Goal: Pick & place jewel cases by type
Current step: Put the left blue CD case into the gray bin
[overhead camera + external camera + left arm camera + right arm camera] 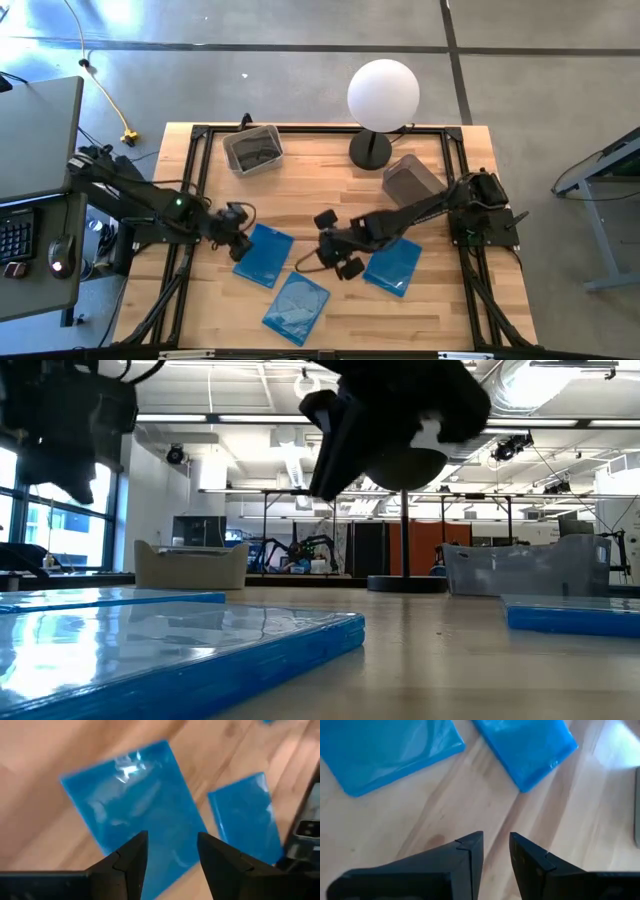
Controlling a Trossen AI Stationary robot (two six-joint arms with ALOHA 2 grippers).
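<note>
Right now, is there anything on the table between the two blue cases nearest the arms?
In the high view, only the right gripper hangs between the left case and the right case; the wood beneath looks bare.

Jewel cases (265, 254): translucent blue | table (330, 165): pale wood | bins (252, 150): grey | lamp globe (383, 94): white

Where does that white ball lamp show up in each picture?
High view: lamp, far centre of the table.
Low view: its dark base, pole and the underside of its globe, centre, far back.
Left wrist view: not in it.
Right wrist view: not in it.
Shared landmark: grey bin beside it.
</note>
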